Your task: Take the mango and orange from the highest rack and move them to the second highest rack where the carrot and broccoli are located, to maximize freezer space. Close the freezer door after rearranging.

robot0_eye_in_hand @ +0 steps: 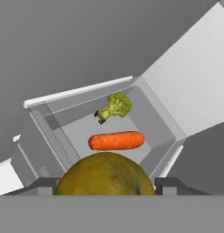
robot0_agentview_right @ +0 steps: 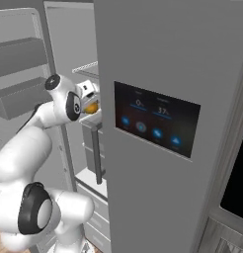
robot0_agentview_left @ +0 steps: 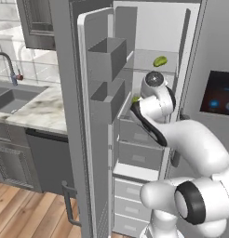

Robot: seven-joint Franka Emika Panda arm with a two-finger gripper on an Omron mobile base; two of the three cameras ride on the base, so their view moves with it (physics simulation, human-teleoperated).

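The orange (robot0_eye_in_hand: 104,175) fills the bottom middle of the hand view, a round yellow-brown fruit set between the two dark fingertips (robot0_eye_in_hand: 46,185) of the gripper (robot0_eye_in_hand: 104,187), which stand on either side of it and appear clamped on it. Beyond it lies the second rack (robot0_eye_in_hand: 152,116), a pale grey shelf with raised walls, and on it the carrot (robot0_eye_in_hand: 116,140) lies lengthwise, with the broccoli (robot0_eye_in_hand: 114,107) just behind it, apart from it.

In the left base view the freezer door (robot0_agentview_left: 95,121) stands wide open, its grey bins facing out. On the highest rack (robot0_agentview_left: 146,59) a green-yellow fruit (robot0_agentview_left: 160,61) sits alone near the right wall; whether it is the mango I cannot tell. The white arm (robot0_agentview_left: 181,153) bends into the compartment below that shelf, and its wrist hides the hand. Left of the freezer are a marble counter (robot0_agentview_left: 39,109), a sink (robot0_agentview_left: 11,98) and a tap (robot0_agentview_left: 8,65).

In the right base view the arm reaches in past the closed right door (robot0_agentview_right: 163,138) with its lit screen (robot0_agentview_right: 155,121). The orange shows as an orange-yellow patch at the hand, at the front edge of the second rack.
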